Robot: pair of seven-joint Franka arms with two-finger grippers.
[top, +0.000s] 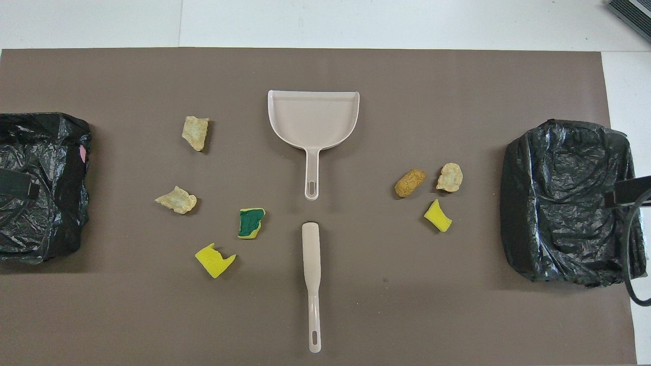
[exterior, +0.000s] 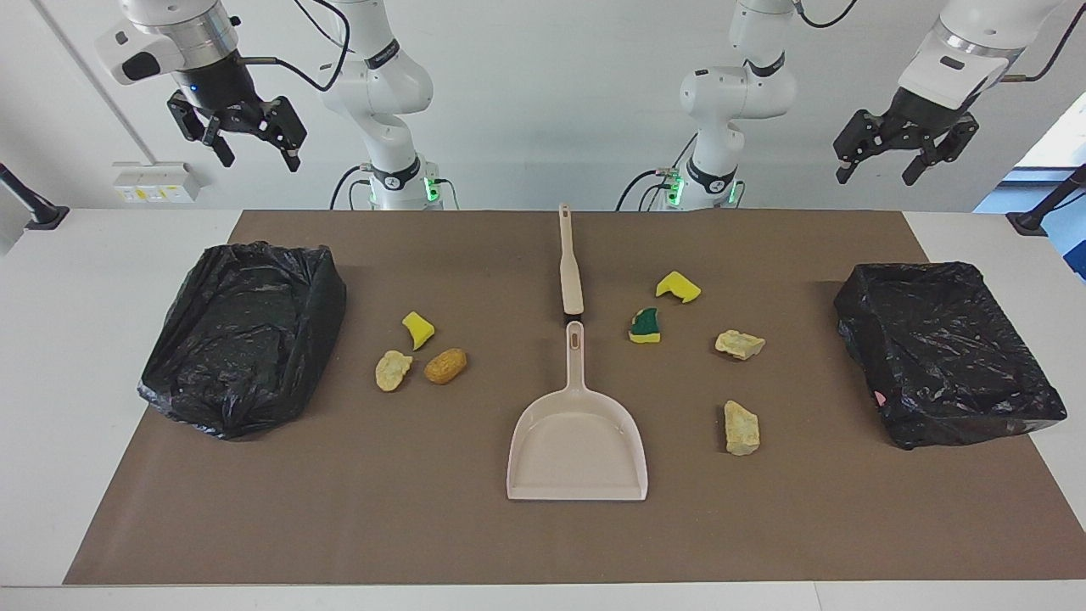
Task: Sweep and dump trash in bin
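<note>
Several scraps of trash lie on the brown mat. Toward the left arm's end are a yellow sponge bit point(exterior: 678, 287), a green-and-yellow sponge point(exterior: 646, 326) and two beige chunks point(exterior: 740, 344) point(top: 195, 132). Toward the right arm's end sit a yellow bit point(exterior: 417, 329), a beige chunk point(exterior: 393, 370) and a brown lump point(exterior: 445, 366). A beige dustpan point(exterior: 577, 441) lies mid-table, its handle pointing at the brush point(exterior: 569, 263) nearer the robots. A black-bagged bin point(exterior: 242, 335) point(exterior: 946, 348) stands at each end. My left gripper point(exterior: 876, 174) and right gripper point(exterior: 260, 159) hang open and empty, high above the bins.
The brown mat point(top: 356, 315) covers most of the white table point(exterior: 102, 280). A wall socket box point(exterior: 157, 181) sits near the right arm's end, and black stands point(exterior: 30, 204) rise at both table corners by the robots.
</note>
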